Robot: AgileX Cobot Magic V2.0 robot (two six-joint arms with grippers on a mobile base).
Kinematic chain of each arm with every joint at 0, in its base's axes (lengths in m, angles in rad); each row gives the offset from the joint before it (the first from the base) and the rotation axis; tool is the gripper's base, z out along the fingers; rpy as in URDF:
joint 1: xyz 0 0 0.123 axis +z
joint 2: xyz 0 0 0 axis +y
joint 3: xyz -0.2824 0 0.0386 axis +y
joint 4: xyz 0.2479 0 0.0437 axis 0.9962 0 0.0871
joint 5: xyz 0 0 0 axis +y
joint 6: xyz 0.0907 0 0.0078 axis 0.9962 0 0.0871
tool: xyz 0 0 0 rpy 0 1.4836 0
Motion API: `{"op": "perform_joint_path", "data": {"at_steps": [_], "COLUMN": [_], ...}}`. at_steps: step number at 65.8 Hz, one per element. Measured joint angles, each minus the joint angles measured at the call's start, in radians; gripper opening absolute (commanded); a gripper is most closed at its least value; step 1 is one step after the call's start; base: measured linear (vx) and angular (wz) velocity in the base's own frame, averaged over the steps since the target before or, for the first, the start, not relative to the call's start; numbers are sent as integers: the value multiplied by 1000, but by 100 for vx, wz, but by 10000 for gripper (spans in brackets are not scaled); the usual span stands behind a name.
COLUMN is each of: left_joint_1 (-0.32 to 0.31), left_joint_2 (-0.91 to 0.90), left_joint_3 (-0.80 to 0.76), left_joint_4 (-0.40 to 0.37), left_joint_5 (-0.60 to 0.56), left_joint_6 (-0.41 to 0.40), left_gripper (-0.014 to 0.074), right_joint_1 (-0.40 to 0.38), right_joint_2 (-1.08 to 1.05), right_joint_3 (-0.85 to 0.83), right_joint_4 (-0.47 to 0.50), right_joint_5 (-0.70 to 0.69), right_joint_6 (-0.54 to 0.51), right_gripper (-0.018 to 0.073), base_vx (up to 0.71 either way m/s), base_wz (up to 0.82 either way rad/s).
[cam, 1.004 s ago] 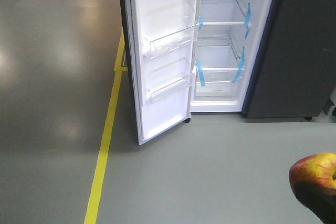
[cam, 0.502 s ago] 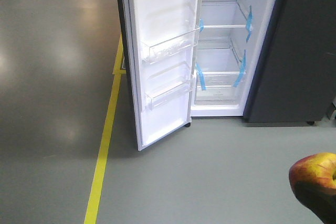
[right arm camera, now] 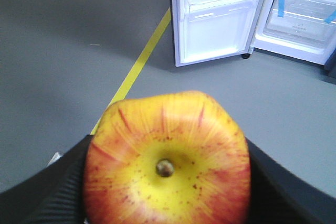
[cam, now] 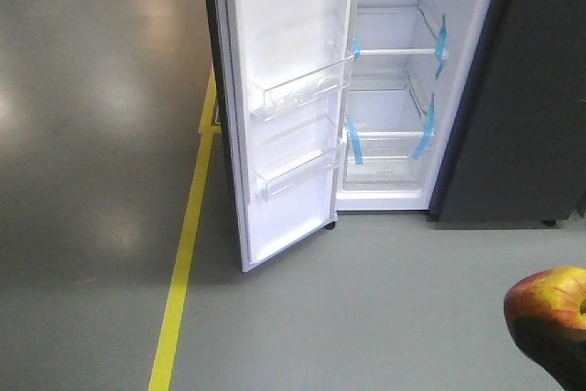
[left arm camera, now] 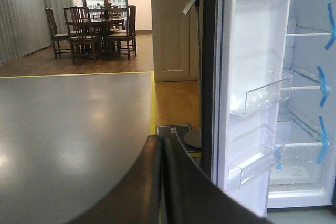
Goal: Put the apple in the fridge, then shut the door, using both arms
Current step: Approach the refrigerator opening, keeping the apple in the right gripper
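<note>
Right gripper (right arm camera: 165,182) is clamped on the apple (right arm camera: 165,161), one dark pad (right arm camera: 47,192) on each side and the stem end facing the wrist cam. Gripping across the widest part makes sense to me: the apple can't roll out during the carry, and it can go onto a shelf without being turned.

The fridge (cam: 389,29) is well ahead of that gripper and a bit off to its right, with a lot of bare floor in between, so the apple is nowhere near a shelf yet. The door (cam: 284,43) is swung wide open ahead, with its white lining and clear bins (cam: 298,89) turned toward the opening. The shelves have blue tape (cam: 351,139) on their edges, I'd guess to keep them from sliding.

Left gripper (left arm camera: 160,182) has its fingers pressed together with nothing between them. It hangs low, with the door's inner side ahead and to its right. My read is that it's free for the door push later.

Compared to a second ago, the fridge sits a touch lower and further right in the front view and looks slightly bigger, so the whole rig seems to be rolling toward it. The apple hasn't budged from its bottom corner of that view, so the grip is steady and only the base is moving.
</note>
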Motion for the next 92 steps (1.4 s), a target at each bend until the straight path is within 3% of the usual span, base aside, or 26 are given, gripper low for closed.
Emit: {"op": "perform_joint_path", "data": {"at_steps": [92], "left_joint_1": [0], "left_joint_2": [0], "left_joint_3": [0], "left_joint_4": [0], "left_joint_5": [0], "left_joint_6": [0], "left_gripper": [-6], "right_joint_1": [0], "right_joint_2": [0], "right_joint_3": [0], "right_joint_4": [0], "right_joint_5": [0], "right_joint_6": [0], "right_gripper": [344], "base_vx": [8], "base_wz": [1]}}
